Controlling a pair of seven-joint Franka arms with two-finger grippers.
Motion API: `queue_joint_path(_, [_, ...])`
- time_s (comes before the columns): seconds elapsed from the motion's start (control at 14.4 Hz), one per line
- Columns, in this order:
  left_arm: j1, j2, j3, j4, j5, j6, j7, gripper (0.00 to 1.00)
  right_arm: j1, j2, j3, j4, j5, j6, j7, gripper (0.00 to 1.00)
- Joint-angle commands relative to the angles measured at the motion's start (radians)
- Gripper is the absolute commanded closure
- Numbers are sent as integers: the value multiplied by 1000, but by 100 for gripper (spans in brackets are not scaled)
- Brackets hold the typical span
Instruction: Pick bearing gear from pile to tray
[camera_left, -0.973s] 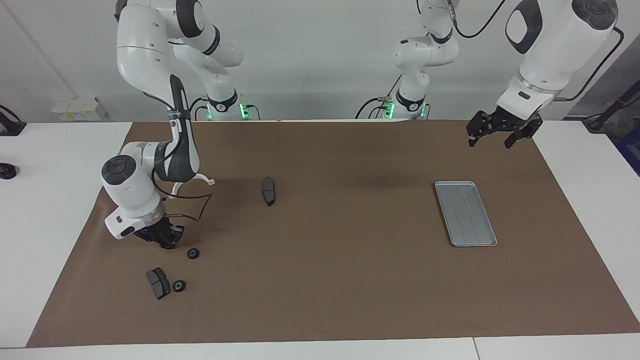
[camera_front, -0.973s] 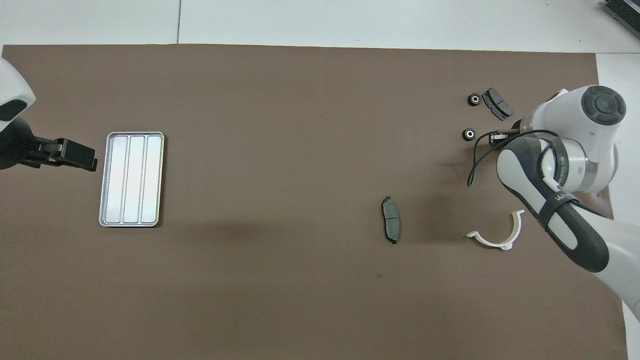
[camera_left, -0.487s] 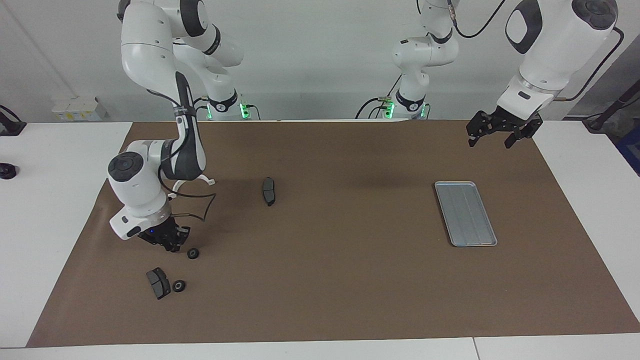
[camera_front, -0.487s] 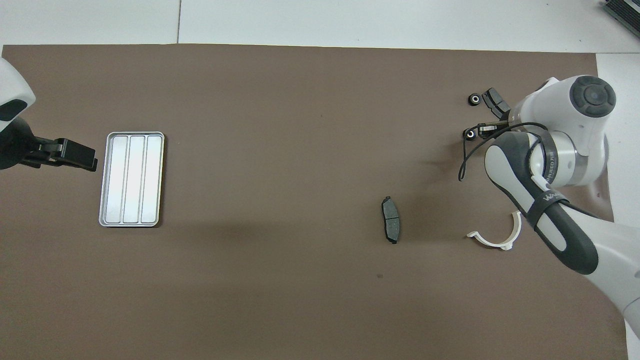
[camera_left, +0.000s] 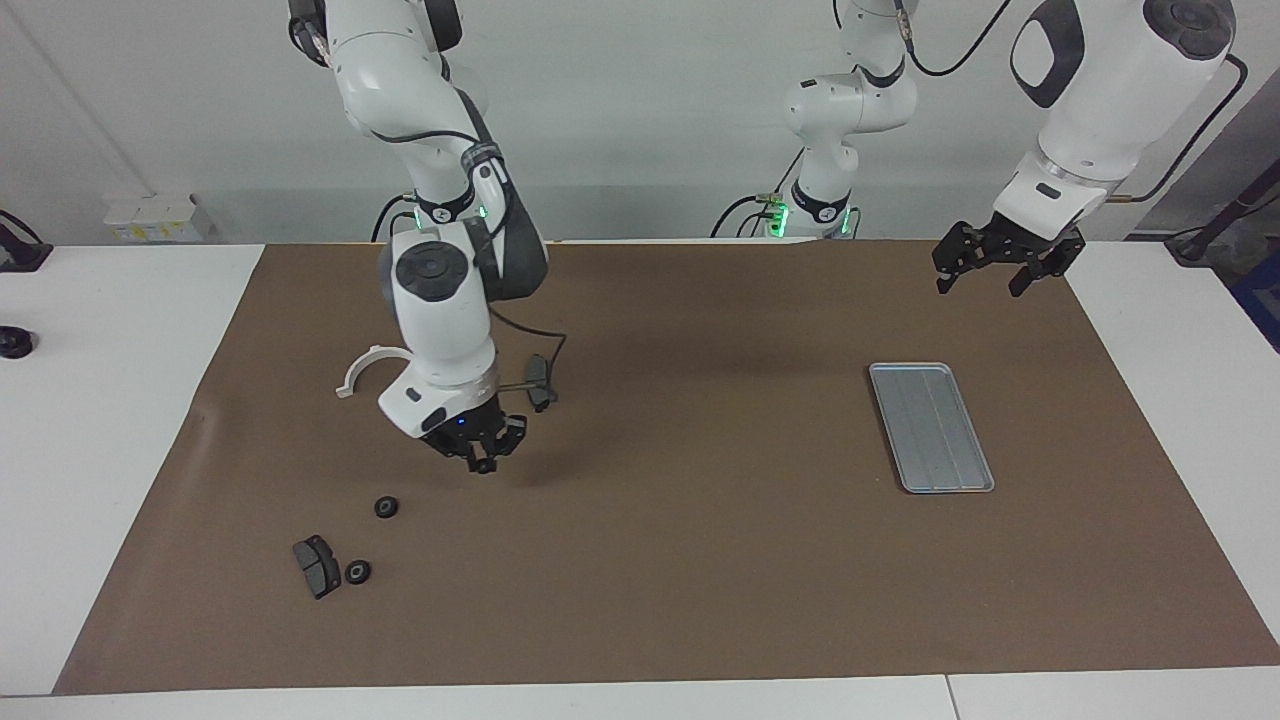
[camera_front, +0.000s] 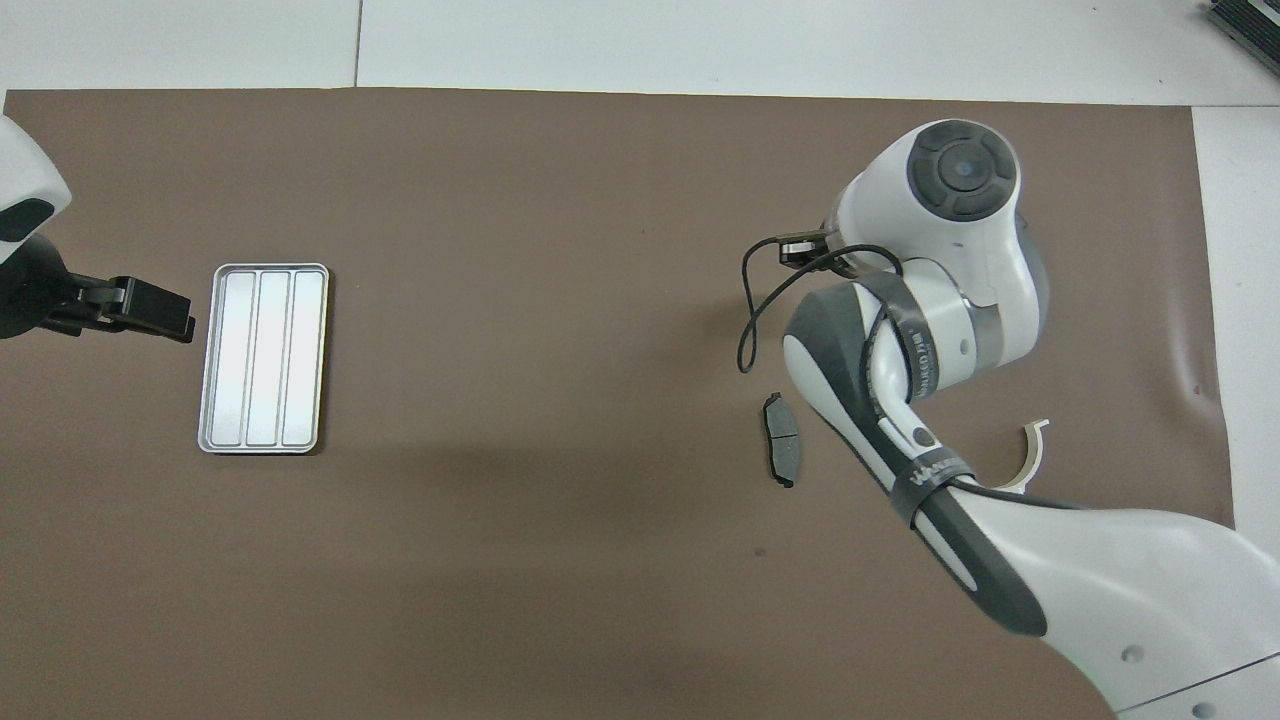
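Since earlier frame, right claw (camera_left: 486, 452) lifted from pile (camera_left: 345, 545), clamped shut; left claw (camera_left: 990, 265) open, unmoved.

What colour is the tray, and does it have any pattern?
Silver-grey metal tray, with lengthwise grooves splitting it into three strips; clearest in the overhead view.

A matt brown paper-like sheet (camera_left: 700, 560) covers the smooth white table (camera_left: 110, 400). The tray (camera_left: 931, 427) shows brushed, silvery metal with a soft sheen; the arms' white shells (camera_left: 440, 310) look like glossy plastic, and the dark pad (camera_front: 781, 452) appears dull.
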Motion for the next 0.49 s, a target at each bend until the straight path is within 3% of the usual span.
queue_joint_path(0.0, [12, -17, -3, -15, -13, 7, 15, 0, 79, 7, 4, 22, 7, 1, 99, 100])
queue_joint_path(0.42, [12, -17, -3, -15, -13, 6, 15, 0, 282, 22, 6, 20, 6, 122, 199, 100])
